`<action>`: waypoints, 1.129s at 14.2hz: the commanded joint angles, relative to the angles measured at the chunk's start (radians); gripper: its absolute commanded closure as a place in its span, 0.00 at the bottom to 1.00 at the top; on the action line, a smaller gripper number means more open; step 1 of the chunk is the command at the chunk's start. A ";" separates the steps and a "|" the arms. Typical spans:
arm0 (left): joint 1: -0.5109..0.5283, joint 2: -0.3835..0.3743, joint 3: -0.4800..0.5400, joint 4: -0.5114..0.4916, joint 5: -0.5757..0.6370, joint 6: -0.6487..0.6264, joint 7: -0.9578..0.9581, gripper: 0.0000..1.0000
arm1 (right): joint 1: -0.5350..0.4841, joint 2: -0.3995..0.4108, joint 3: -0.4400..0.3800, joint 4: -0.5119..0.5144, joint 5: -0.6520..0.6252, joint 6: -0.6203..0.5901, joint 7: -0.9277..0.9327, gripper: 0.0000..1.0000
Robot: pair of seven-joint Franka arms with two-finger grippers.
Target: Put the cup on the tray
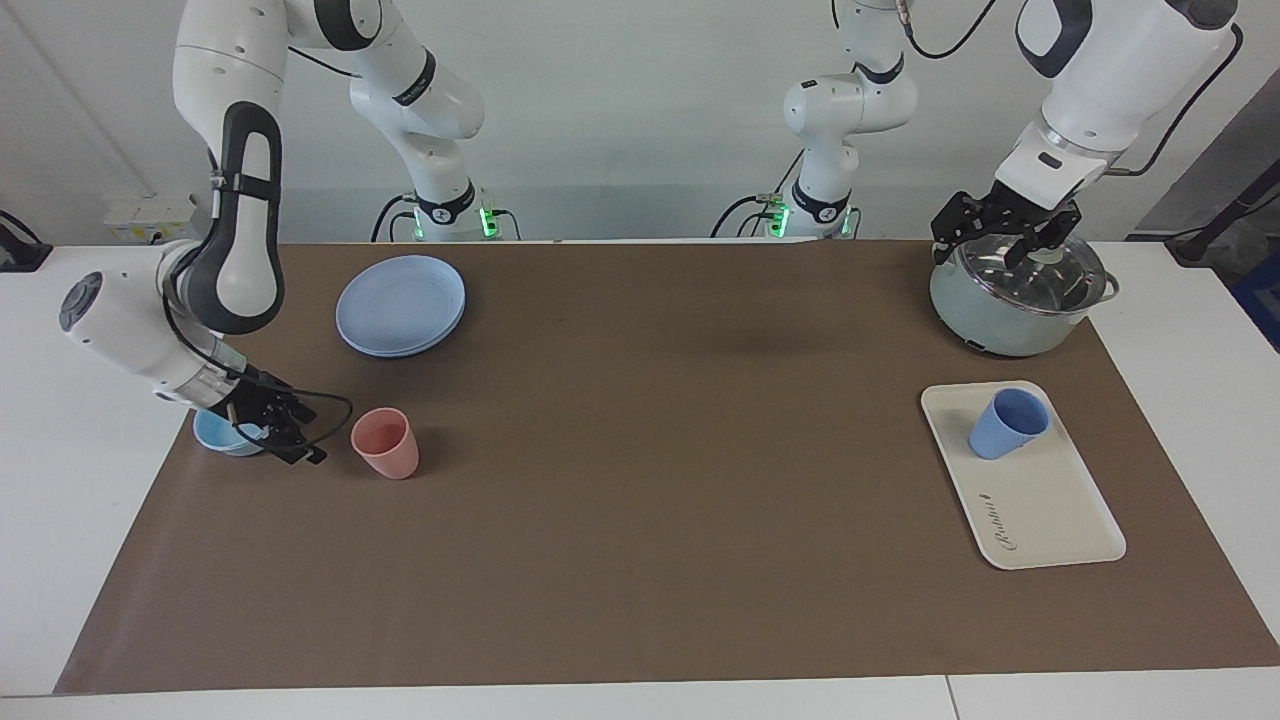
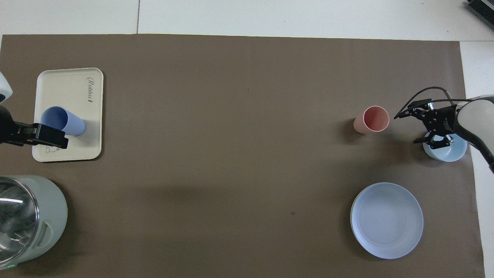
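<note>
From the facing side the cup (image 1: 1006,422) sits upright on the tray (image 1: 1050,510), left gripper (image 1: 990,240) spread wide and empty up over the tray's edge. Overhead – right gripper (image 2: 424,127) hangs unclenched over the bowl (image 2: 447,152), empty, beside the pink cup (image 2: 372,119).

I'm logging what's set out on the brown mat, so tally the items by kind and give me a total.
Cups: 2, blue cup on the tray, pink cup on the mat
Bowls: 1, light-blue bowl
Plates: 1, blue plate
Trays: 1, cream tray
Pots: 1, lidded pot
Total: 6
</note>
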 commanded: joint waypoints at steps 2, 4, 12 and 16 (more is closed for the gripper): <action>0.003 -0.025 -0.001 -0.027 0.002 0.018 -0.005 0.00 | 0.034 -0.111 0.005 -0.045 -0.164 -0.082 -0.263 0.01; 0.004 -0.025 0.001 -0.027 0.002 0.016 -0.002 0.00 | 0.075 -0.155 0.007 -0.045 -0.173 -0.109 -0.339 0.01; 0.007 -0.025 0.001 -0.027 0.002 0.016 -0.002 0.00 | 0.325 -0.375 0.007 -0.106 -0.310 -0.182 -0.351 0.01; -0.002 -0.011 -0.001 -0.003 0.028 0.001 0.006 0.00 | 0.407 -0.393 0.011 -0.103 -0.308 -0.182 -0.240 0.01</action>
